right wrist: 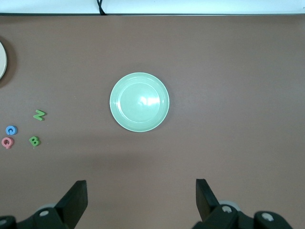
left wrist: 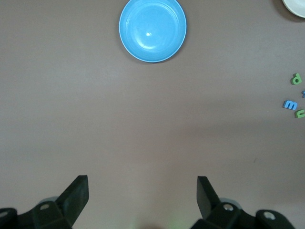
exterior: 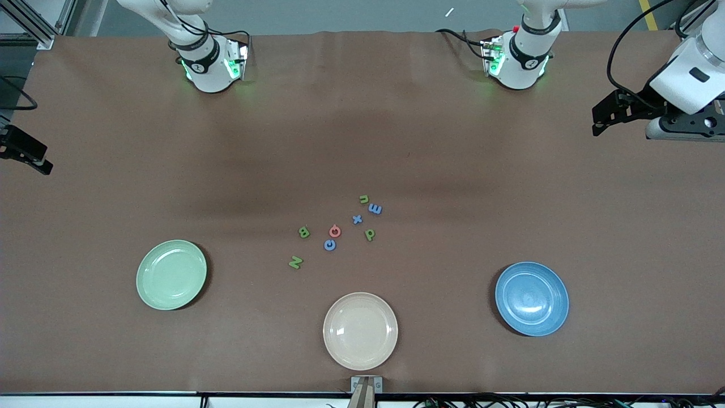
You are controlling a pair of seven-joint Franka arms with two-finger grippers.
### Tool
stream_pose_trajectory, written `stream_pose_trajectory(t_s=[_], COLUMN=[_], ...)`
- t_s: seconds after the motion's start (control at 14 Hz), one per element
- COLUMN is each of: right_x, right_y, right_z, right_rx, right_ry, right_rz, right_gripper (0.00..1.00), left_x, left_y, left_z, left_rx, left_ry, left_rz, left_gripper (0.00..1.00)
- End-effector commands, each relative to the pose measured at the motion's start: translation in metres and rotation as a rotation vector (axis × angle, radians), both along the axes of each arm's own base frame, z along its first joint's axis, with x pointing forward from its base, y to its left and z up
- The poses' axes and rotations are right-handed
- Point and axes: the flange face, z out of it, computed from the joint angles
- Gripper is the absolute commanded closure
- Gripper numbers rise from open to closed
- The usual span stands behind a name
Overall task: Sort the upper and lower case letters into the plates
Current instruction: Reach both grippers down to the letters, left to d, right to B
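my left gripper [left wrist: 142,193] hangs released over bare tabletop [exterior: 510,170] at the left arm's end, and my right gripper [right wrist: 141,193] hangs released at the right arm's end; neither holds anything. the letters [exterior: 340,229] lie in a loose cluster mid-tabletop, farther from the front camera than all three plates. nothing is sorted yet: the pale green plate [exterior: 171,275] and the blue plate [exterior: 531,298] are both bare.

the risks i see: the red q [exterior: 335,230] and blue c [exterior: 329,244] lie just beside each other, so pinching one could nudge or drag its neighbour. the pieces are flat and tiny, so my fingertips may skate off and flick one away. the cream plate [exterior: 360,331] sits nearest the cluster and could catch a careless drop. the blue x [exterior: 357,219] reads alike in either case, so i may misfile it.
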Motion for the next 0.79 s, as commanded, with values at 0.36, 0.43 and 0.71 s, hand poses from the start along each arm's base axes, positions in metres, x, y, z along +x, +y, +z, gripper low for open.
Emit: stream_pose_trajectory(t_s=[0.36, 0.43, 0.71], right_x=[0.005, 0.013, 0.041], right_y=[0.002, 0.007, 0.039], right_z=[-0.007, -0.021, -0.074], right_rx=[0.011, 0.015, 0.019], right_ry=[0.010, 0.033, 0.104], right_rz=[0.014, 0.020, 0.072], right_gripper=[0.00, 0.00, 0.00], left_x=[0.010, 0.026, 0.066], left_y=[0.010, 0.009, -0.012], left_z=[0.016, 0.005, -0.054], left_rx=[0.010, 0.002, -0.085], left_ry=[-0.027, -0.009, 0.072], left_rz=[0.009, 0.009, 0.051], left_gripper=[0.00, 0.00, 0.00])
